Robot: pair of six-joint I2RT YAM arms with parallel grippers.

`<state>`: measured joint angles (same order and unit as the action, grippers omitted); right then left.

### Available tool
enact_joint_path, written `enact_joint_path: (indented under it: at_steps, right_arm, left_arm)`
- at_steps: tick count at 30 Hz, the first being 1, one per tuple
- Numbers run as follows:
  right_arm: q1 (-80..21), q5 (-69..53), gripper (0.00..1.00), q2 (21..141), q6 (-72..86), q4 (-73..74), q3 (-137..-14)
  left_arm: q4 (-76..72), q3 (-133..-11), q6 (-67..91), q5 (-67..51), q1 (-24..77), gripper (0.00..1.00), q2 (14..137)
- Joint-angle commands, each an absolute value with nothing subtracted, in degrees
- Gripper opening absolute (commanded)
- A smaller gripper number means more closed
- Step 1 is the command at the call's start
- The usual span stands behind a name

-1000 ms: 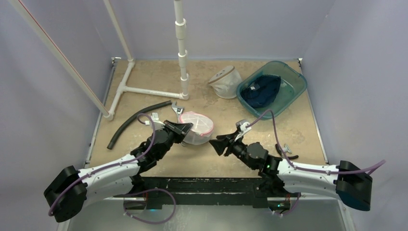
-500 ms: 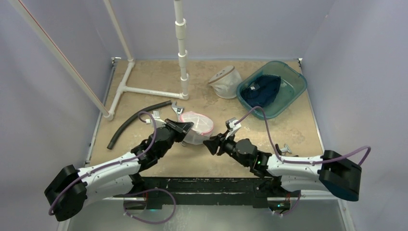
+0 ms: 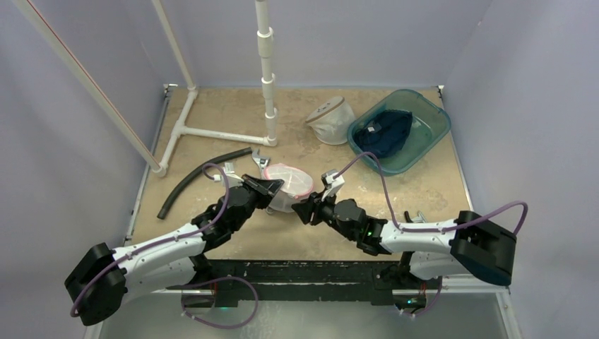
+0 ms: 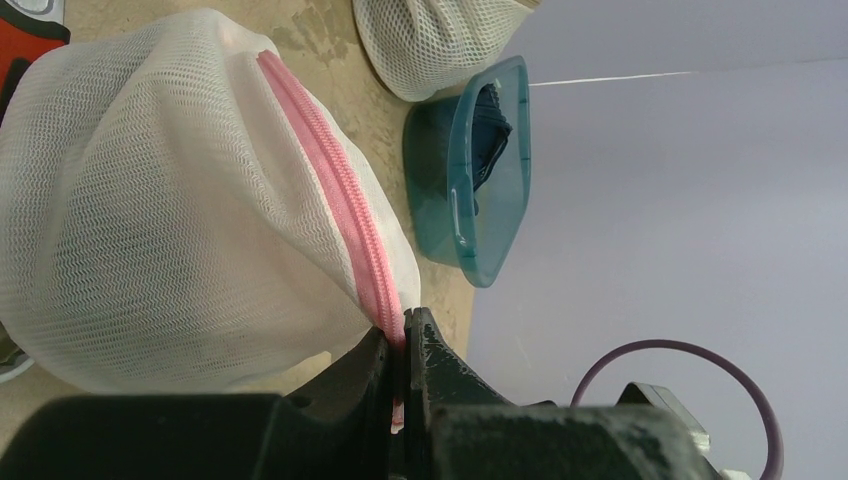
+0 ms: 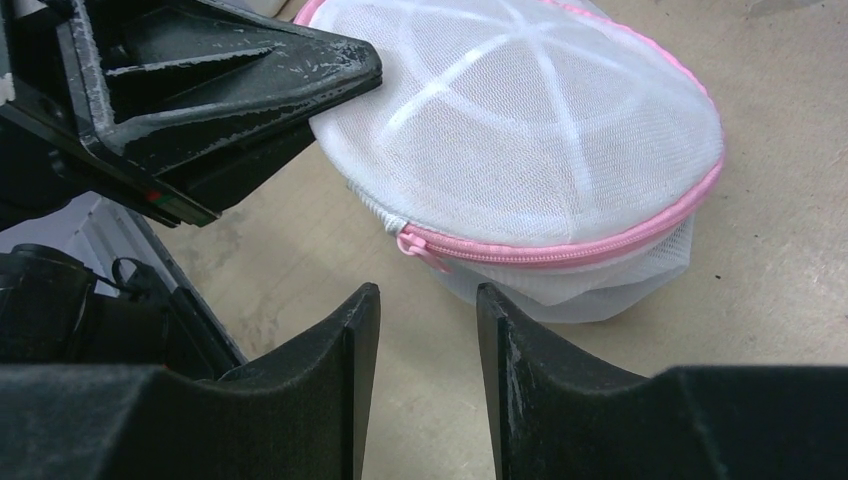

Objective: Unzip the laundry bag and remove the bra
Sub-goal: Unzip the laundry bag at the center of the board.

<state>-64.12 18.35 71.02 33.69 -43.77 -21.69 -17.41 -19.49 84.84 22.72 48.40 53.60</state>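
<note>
Left gripper (image 4: 404, 338) clenched the laundry bag (image 4: 150, 210) at its pink zipper (image 4: 340, 200); right gripper (image 5: 428, 305) stood parted, the zipper pull (image 5: 412, 243) (visible only to its wrist camera) just beyond its jaws

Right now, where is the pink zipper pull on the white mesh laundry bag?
In the right wrist view, the zipper pull sits at the bag's left edge, just ahead of the open right gripper.

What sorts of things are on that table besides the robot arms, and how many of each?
White mesh bags: 2, the pink-zippered white mesh bag and the tan-rimmed white mesh bag
Teal plastic tub: 1
Dark blue cloth in the tub: 1
Black flexible hose: 1
White plastic pipe frame: 1
Silver adjustable wrench: 1
Total: 7, not counting small metal bits I cannot identify
</note>
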Motion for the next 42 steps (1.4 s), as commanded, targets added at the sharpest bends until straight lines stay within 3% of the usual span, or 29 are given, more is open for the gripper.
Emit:
enact_joint_path:
  at_steps: [1, 9, 18, 27, 31, 42]
  right_arm:
    - [-64.2, 19.3, 0.43, 71.8, 35.0, -46.4, -23.9]
    - [-64.2, 20.8, 0.41, 71.0, 33.8, -47.4, -23.9]
    - [-63.8, 21.6, 0.32, 72.0, 33.5, -48.3, -24.3]
    - [-63.7, 21.0, 0.16, 72.6, 33.4, -48.8, -24.6]
    - [-63.7, 21.0, 0.0, 71.4, 33.2, -47.8, -24.1]
    - [-63.8, 25.0, 0.0, 66.0, 31.4, -41.4, -22.0]
  left_arm:
    - [-17.2, -21.0, 83.9, 22.3, 48.3, 0.0, 52.2]
    - [-16.5, -21.0, 83.8, 22.2, 48.4, 0.0, 51.4]
    - [-16.7, -21.0, 83.5, 21.3, 48.4, 0.0, 51.2]
    - [-16.5, -20.4, 83.4, 20.9, 48.4, 0.0, 50.1]
    - [-16.0, -20.3, 83.3, 21.1, 48.4, 0.0, 49.4]
    - [-14.8, -20.0, 82.8, 20.9, 48.4, 0.0, 48.4]
